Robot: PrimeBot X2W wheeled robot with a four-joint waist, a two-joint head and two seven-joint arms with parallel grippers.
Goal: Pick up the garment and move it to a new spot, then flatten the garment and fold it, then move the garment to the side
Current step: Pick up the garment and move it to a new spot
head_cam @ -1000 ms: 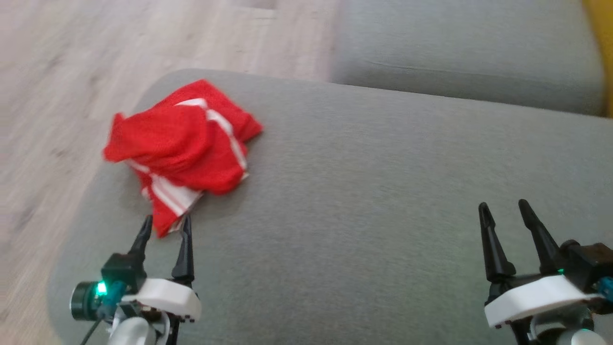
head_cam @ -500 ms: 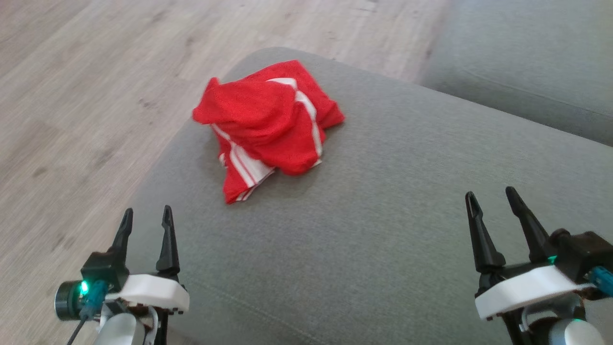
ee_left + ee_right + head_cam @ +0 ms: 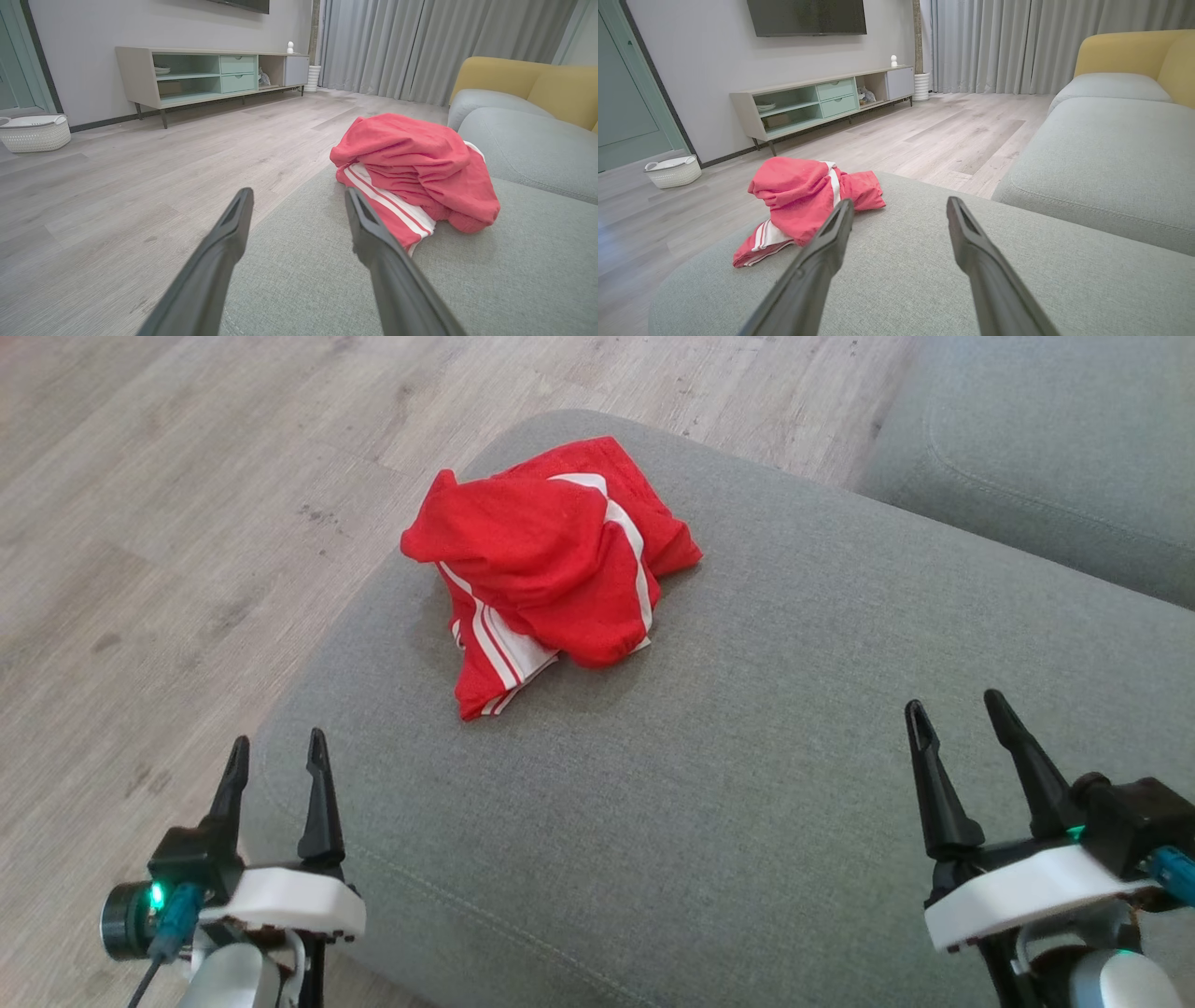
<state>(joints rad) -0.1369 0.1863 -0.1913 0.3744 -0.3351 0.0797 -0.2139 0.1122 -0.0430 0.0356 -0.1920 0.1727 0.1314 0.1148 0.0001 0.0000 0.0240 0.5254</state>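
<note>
Left gripper (image 3: 279,739), fingers spread and empty, sits over the cushion's (image 3: 766,775) near left corner. A crumpled red garment (image 3: 551,569) lies by the far left edge, its length running near to far and its narrow striped end pointing toward the robot. Right gripper (image 3: 955,702) is likewise spread and empty.

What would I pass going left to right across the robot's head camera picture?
Wooden floor → left gripper, jaws open → crumpled red garment lying on the grey cushion → right gripper, jaws open.
</note>
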